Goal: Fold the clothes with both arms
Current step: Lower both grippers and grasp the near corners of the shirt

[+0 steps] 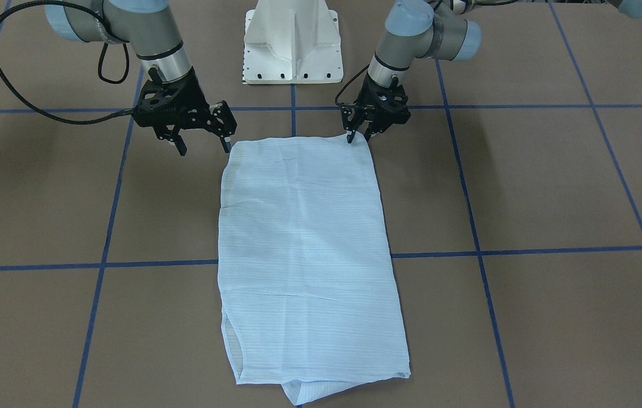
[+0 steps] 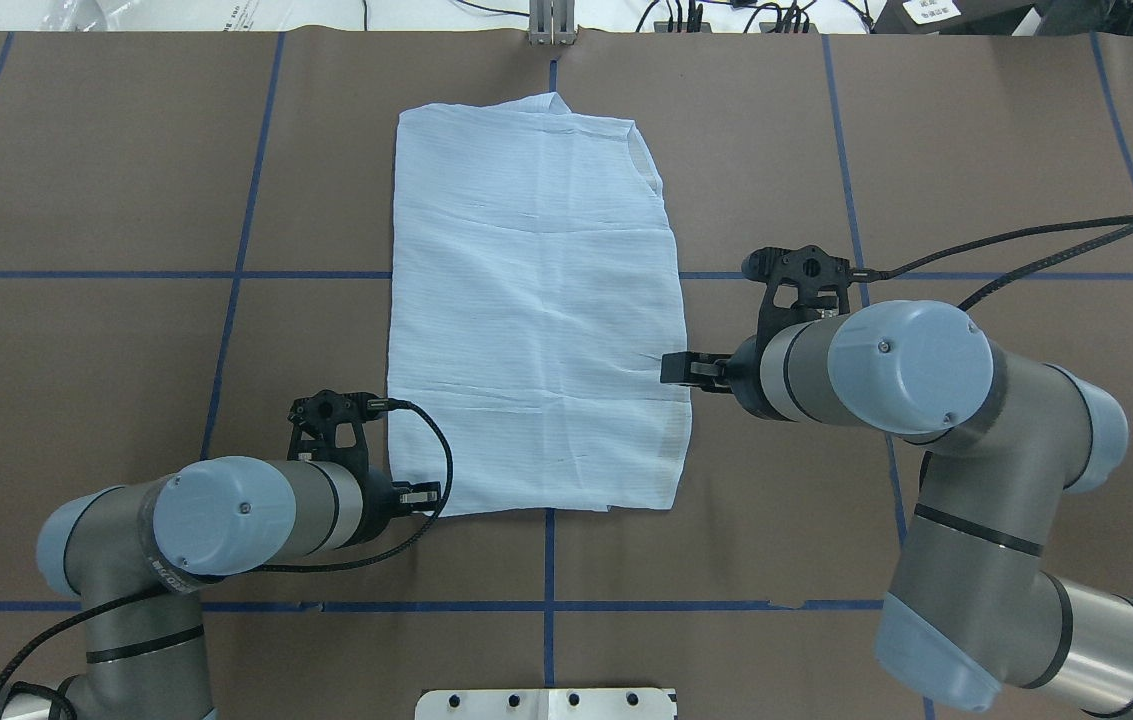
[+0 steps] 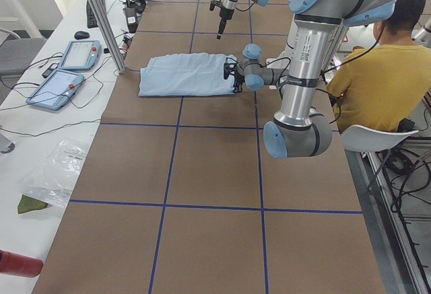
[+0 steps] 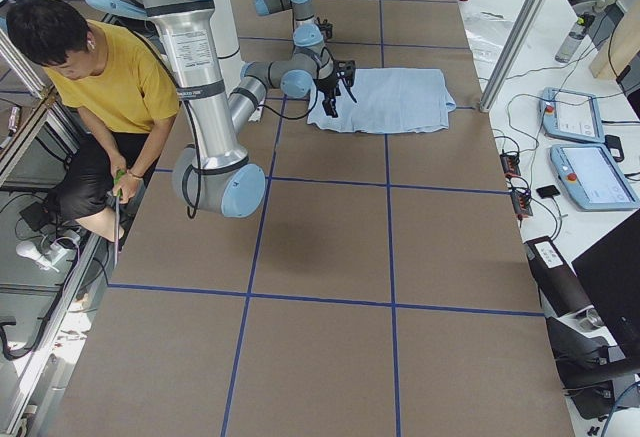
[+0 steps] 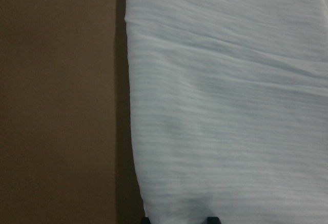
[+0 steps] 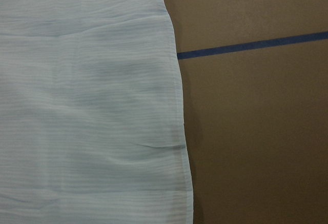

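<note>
Holds left gripper [image 1: 358, 136] at shirt's [image 1: 304, 238] near corner, jaws slightly apart astride the edge. Holds right gripper [image 1: 203, 147] just beside the other corner, jaws wide apart.

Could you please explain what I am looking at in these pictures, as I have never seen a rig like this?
This is a robot with a left arm and a right arm at a brown table. Each arm ends in a black two-finger gripper.

One camera faces the robot, one looks down from behind it, and two look along the table from its ends. A seated person in yellow shows in those two. There is also one camera on each wrist.

On the table lies a pale blue striped shirt, flat and folded into a long rectangle. The left gripper is at the shirt's corner nearest the robot, jaws slightly apart. The right gripper is open beside the other near corner. Nothing is lifted. Both wrist cameras show the cloth's edge and the table, and the left one also its gripper's fingertips.
</note>
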You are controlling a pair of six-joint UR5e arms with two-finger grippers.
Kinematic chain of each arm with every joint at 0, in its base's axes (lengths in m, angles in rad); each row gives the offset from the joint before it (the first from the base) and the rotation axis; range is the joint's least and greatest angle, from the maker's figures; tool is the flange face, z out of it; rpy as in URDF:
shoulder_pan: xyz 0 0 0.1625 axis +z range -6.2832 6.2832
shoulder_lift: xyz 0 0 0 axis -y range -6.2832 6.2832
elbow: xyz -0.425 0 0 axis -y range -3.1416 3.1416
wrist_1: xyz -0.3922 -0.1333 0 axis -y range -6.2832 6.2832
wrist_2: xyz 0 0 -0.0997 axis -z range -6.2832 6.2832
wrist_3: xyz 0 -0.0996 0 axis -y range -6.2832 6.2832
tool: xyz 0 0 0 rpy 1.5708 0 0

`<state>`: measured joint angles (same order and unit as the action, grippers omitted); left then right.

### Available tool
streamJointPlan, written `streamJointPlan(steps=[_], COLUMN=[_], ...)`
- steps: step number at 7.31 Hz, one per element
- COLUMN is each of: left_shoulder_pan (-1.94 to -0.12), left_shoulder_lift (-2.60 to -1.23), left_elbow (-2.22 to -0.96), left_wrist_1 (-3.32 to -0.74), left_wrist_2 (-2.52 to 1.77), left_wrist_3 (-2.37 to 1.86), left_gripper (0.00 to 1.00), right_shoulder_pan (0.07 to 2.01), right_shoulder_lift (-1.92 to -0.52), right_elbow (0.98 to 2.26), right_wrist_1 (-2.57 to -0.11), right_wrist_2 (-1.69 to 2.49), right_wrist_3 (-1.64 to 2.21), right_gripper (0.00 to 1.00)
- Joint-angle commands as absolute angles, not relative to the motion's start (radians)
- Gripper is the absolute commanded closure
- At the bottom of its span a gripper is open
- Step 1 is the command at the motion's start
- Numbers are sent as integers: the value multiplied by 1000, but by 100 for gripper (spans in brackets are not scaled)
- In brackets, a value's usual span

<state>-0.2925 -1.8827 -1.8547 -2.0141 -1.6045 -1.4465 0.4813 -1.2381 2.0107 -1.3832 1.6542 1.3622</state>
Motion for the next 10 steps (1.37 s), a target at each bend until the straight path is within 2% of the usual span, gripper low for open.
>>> streamJointPlan(steps=[1,2,3,5,7,10], left_shoulder_pan=[-291,-293,-291,-291,-291,-293], left_shoulder_lift=[-1882,-1882,-1881,-1881,-1881,-1879], left_elbow=[-1855,-1855,-1856,-1858,-1859,-1868], left_wrist_1=[-2014,-2014,-2014,-2016,-2016,-2016], left_wrist_2=[-1605,-1603,-1603,-1601,-1601,-1600], left_wrist_3=[-1447,-1448,-1448,-1451,-1453,-1453], left_gripper=[63,94,100,100,100,100], right_shoulder_pan=[469,456,416,294,227,221], right_shoulder_lift=[-1238,-1238,-1232,-1218,-1091,-974], right_elbow=[2011,2010,2010,1988,1950,1794], right_wrist_1=[-1384,-1391,-1396,-1426,-1620,-1637], right_wrist_2=[1652,1645,1638,1550,1529,1523], right_wrist_3=[1364,1382,1502,1821,2076,2204], right_gripper=[0,0,1,4,13,13])
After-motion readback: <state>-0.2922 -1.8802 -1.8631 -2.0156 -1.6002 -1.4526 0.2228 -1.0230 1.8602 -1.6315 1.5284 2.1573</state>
